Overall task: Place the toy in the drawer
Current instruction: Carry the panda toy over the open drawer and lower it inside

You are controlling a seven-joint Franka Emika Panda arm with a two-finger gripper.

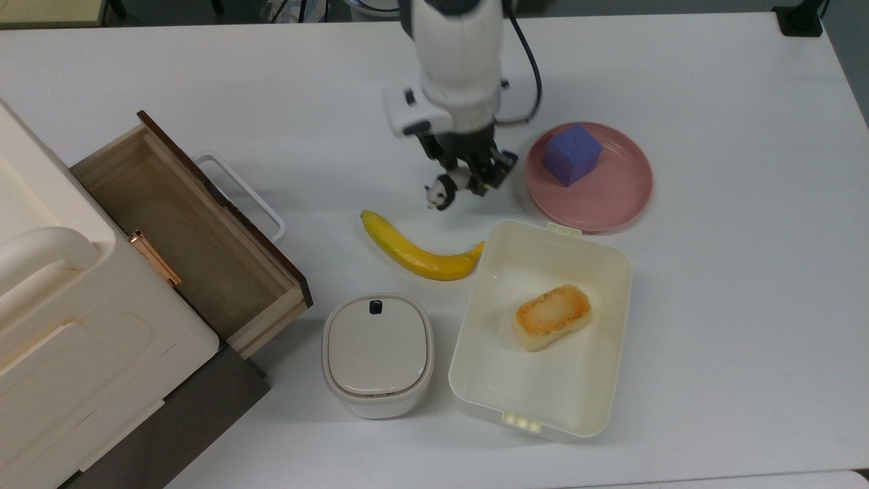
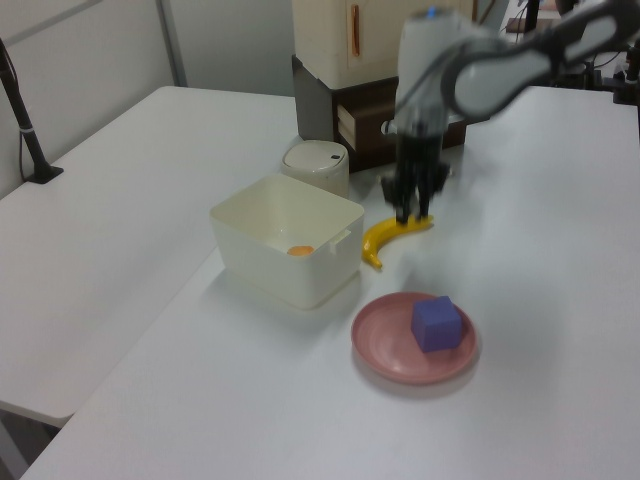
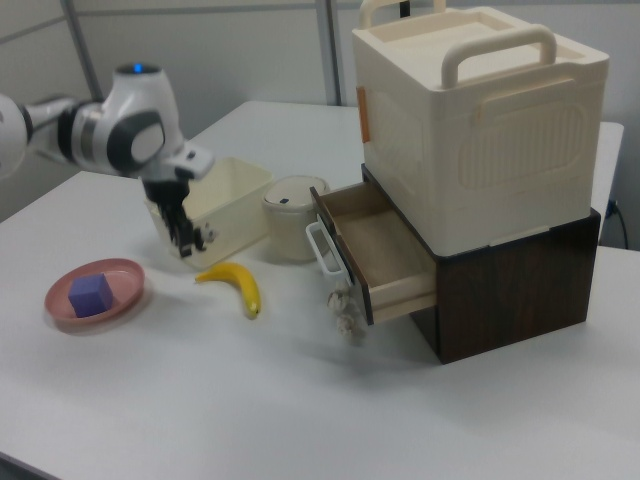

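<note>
The black-and-white panda toy (image 1: 439, 193) hangs above the table, pinched in my gripper (image 1: 467, 180), which is shut on its rear half; its head points toward the top view's left. It hovers just beyond the banana (image 1: 417, 251). In the left view the gripper (image 2: 412, 205) is above the banana (image 2: 395, 238); in the right view the gripper (image 3: 188, 238) is in front of the cream tub. The wooden drawer (image 1: 183, 231) stands pulled open and empty at the top view's left, with a dark front panel and white loop handle (image 1: 239, 195). The same drawer (image 3: 375, 245) juts from the dark cabinet.
A pink plate (image 1: 611, 197) carries a purple cube (image 1: 572, 154). The cream tub (image 1: 468, 326) holds a toasted bread piece (image 1: 551, 316). A small lidded container (image 1: 377, 353) sits near the drawer's corner. A large cream storage box (image 3: 480, 120) tops the cabinet.
</note>
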